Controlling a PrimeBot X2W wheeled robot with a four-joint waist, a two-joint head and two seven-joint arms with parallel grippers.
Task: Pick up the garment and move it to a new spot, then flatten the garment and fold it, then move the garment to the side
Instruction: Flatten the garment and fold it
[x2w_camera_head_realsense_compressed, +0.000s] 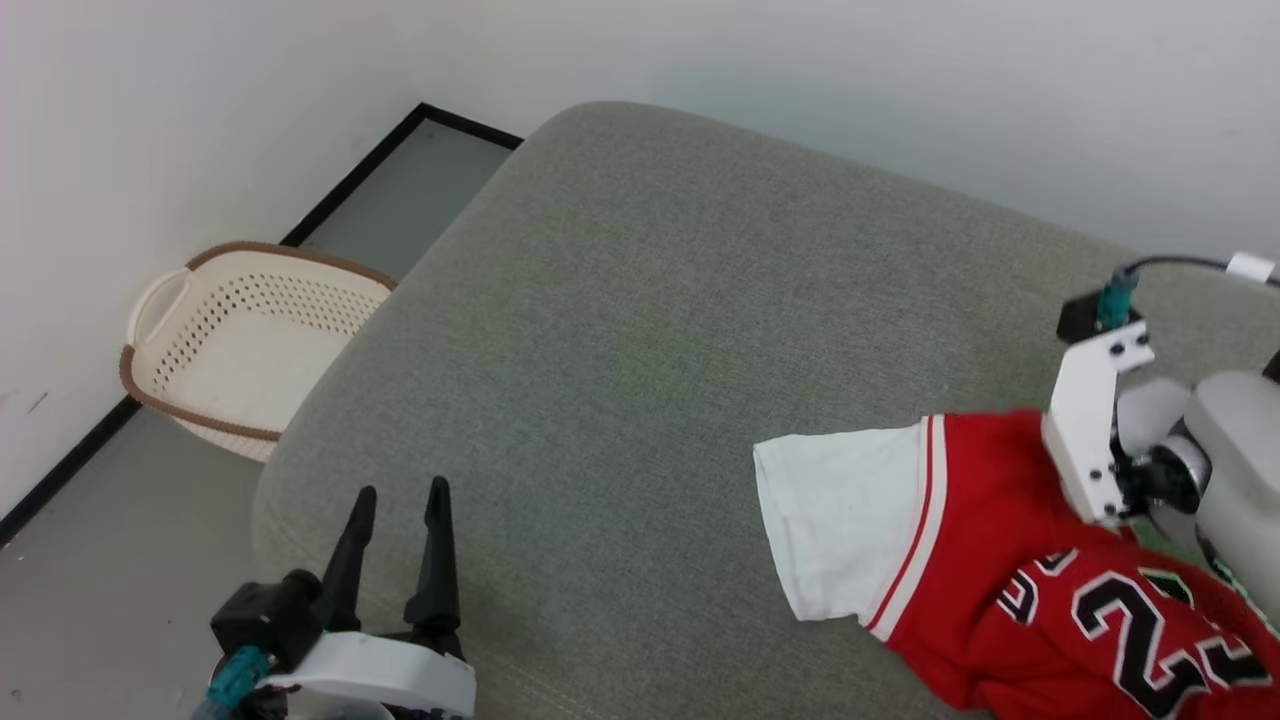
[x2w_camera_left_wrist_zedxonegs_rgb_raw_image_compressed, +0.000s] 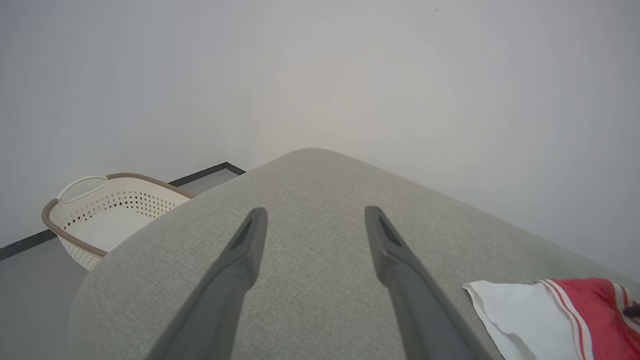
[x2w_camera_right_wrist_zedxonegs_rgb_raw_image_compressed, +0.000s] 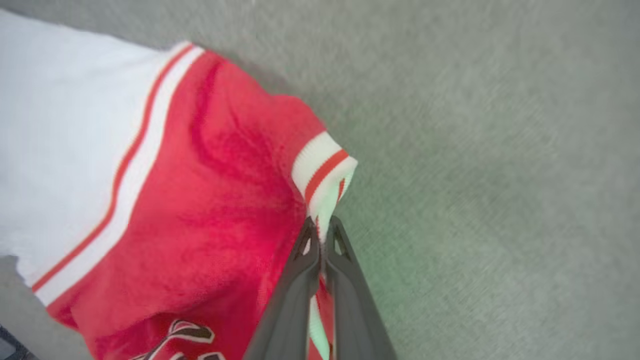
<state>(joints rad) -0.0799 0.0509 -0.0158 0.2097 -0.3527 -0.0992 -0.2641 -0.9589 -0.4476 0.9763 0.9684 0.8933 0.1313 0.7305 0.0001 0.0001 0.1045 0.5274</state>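
Note:
The garment (x2w_camera_head_realsense_compressed: 1010, 560) is a red jersey with a white sleeve, striped trim and black numbers, lying bunched at the right of a grey-green cushion (x2w_camera_head_realsense_compressed: 620, 330). In the right wrist view my right gripper (x2w_camera_right_wrist_zedxonegs_rgb_raw_image_compressed: 322, 227) is shut on the garment (x2w_camera_right_wrist_zedxonegs_rgb_raw_image_compressed: 210, 200) at its striped collar trim, with the cloth pinched between the fingertips. From the head view its fingers are hidden behind the white wrist bracket (x2w_camera_head_realsense_compressed: 1090, 420). My left gripper (x2w_camera_head_realsense_compressed: 400, 500) stands open at the lower left over bare cushion, far from the garment. The left wrist view shows the left gripper (x2w_camera_left_wrist_zedxonegs_rgb_raw_image_compressed: 315, 215) and the garment's sleeve (x2w_camera_left_wrist_zedxonegs_rgb_raw_image_compressed: 520, 310).
A cream perforated basket (x2w_camera_head_realsense_compressed: 240, 345) with a brown rim sits on the grey floor left of the cushion, beside the white wall. The cushion's rounded far edge meets the wall. The basket (x2w_camera_left_wrist_zedxonegs_rgb_raw_image_compressed: 100, 215) also appears in the left wrist view.

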